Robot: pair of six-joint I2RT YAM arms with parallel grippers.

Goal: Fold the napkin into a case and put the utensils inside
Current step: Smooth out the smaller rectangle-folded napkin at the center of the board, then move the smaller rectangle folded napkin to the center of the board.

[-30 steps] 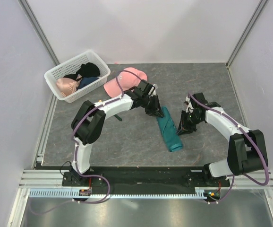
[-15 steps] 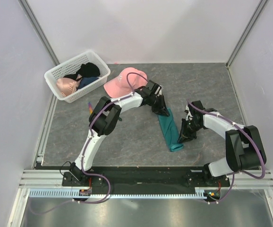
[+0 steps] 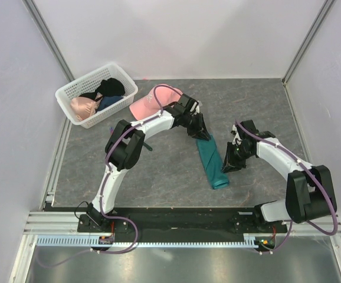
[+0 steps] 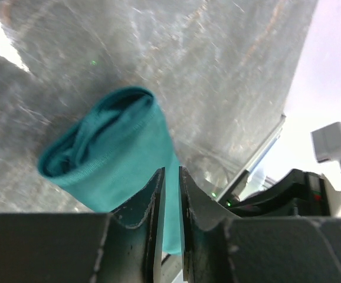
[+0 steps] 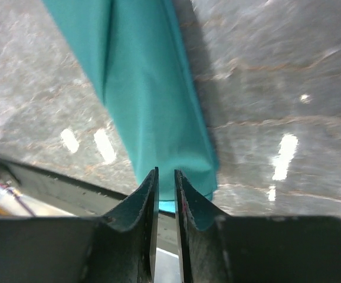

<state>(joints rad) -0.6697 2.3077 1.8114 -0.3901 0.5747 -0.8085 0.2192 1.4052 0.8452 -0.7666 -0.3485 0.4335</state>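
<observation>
Cloth like this teal napkin (image 3: 212,160), folded into a long strip on the table (image 3: 158,171) just right of the pink cap (image 3: 153,101), should be light, limp and quick to unfold. I would pinch through all layers at the end nearest the cap. My left jaws and right jaws are narrowed to slits; whether they grip cloth I cannot tell.

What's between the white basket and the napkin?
The pink cap lies between the basket and the napkin, with the left arm stretched along its near side. The top view shows this.
</observation>
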